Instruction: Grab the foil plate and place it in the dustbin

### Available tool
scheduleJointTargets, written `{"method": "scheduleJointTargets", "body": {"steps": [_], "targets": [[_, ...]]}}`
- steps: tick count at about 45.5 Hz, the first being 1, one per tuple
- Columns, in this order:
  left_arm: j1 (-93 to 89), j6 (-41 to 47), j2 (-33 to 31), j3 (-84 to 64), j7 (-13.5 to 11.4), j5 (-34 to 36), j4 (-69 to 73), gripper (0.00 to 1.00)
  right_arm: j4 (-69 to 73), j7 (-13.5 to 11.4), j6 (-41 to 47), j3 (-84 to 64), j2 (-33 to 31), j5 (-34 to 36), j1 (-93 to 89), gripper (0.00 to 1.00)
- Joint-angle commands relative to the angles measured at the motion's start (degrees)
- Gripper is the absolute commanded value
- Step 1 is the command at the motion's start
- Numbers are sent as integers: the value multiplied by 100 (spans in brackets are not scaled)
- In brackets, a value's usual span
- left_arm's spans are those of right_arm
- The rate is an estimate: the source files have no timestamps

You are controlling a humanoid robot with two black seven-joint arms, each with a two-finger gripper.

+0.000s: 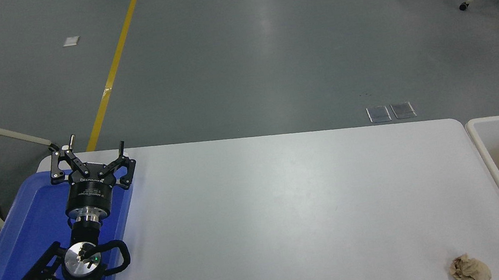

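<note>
The dustbin [484, 146] stands off the table's right end, its off-white rim and beige inside partly cut off by the picture's edge. The foil plate is out of view. My left gripper [96, 144] is parked over the blue tray at the left, open, with nothing between its fingers. My right arm and its gripper are not in the picture.
A flat blue tray [15, 246] lies at the table's left end under the left arm. A small crumpled brown paper ball [469, 269] sits near the table's front right corner. Chairs stand on the floor at the far left and top right.
</note>
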Motion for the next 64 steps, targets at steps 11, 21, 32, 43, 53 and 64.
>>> {"method": "scheduleJointTargets", "body": {"steps": [11, 21, 32, 43, 53, 64], "targets": [[0, 0, 0, 1, 9, 0, 0, 100, 2859, 17, 320, -1430, -1063, -74, 1497, 100], [0, 0, 0, 1, 0, 0, 0, 100, 3659, 17, 1680, -2739, -1125, -73, 2964, 100], [0, 0, 0, 1, 9, 0, 0, 100, 3713, 9, 3922, -3478, -1143, -56, 4432, 100], [-9, 0, 0, 1, 9, 0, 0, 100, 3791, 0, 5303, -4313, -1028, -74, 5557, 100], [-9, 0, 0, 1, 9, 9, -9, 100, 4450, 0, 5383, -5833, -546, -74, 7367, 100], [0, 0, 0, 1, 9, 9, 0, 100, 4644, 0, 5383, -6660, 219, -135, 8809, 100]]}}
